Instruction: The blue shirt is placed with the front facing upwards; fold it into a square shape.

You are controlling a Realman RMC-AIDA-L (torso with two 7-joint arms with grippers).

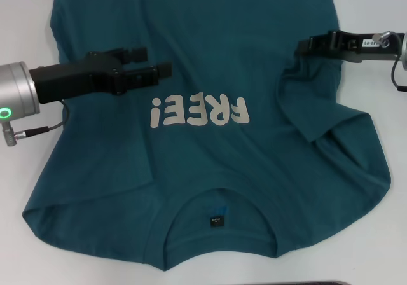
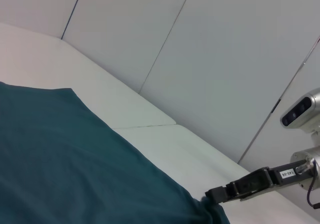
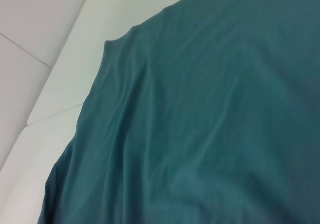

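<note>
While apparently pinching blue shirt (image 1: pixel 210 164), right gripper (image 1: pixel 305 46).

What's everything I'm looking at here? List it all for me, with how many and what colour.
blue shirt: one, dark teal-blue, spread front-up across the table, collar nearest the robot.
lettering: one cream "FREE!" print, on the chest.
neck label: one, black, inside the collar.
table: one, white, under the shirt.
wall panels: pale grey, behind the table.
left pincer: one, black, over the shirt's chest beside the print.
right pincer: one, black, at the shirt's right side edge.
</note>
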